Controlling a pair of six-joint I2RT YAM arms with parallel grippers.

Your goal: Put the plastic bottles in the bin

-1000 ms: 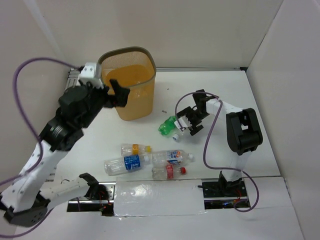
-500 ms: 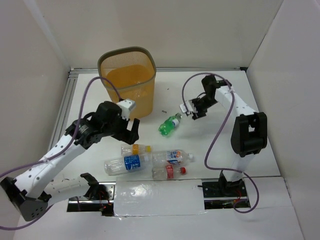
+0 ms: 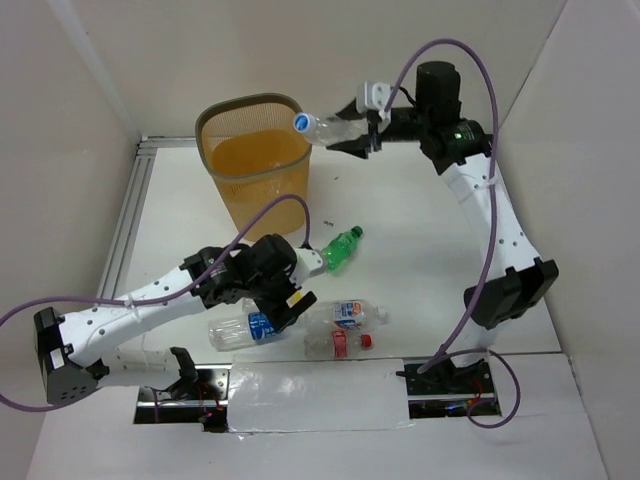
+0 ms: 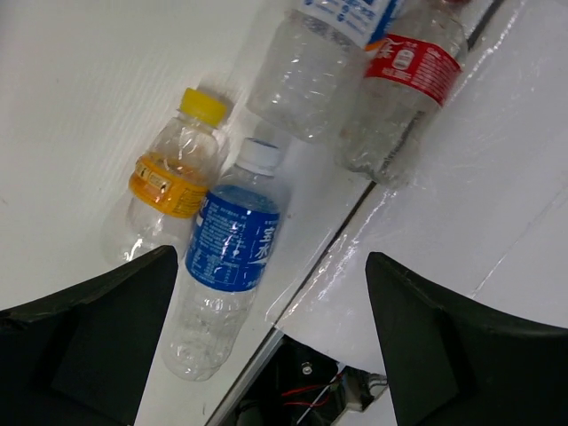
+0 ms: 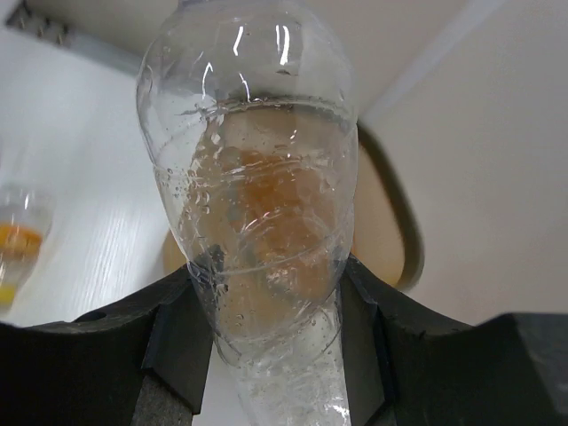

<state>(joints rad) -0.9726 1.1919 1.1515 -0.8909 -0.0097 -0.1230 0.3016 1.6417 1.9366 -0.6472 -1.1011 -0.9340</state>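
At tall orange mesh bin (image 3: 262, 200) rim, R gripper (image 3: 350, 138) pinches clear blue-capped plastic bottle (image 3: 322, 127); L gripper (image 4: 268, 266) spread; five other bottles (image 3: 340, 315) not yet binned.

From overhead I see the bin (image 3: 262, 205) at upper centre-left of the desk (image 3: 420, 230), with my right pincer (image 3: 358, 130) holding the raised bottle (image 3: 325, 127) just right of its mouth, cap end at the rim. A lone bottle (image 3: 341, 248) lies mid-frame below the bin; lower still, a cluster of bottles (image 3: 345, 315) lies side by side, my left pincer (image 3: 290, 305) over its left part.
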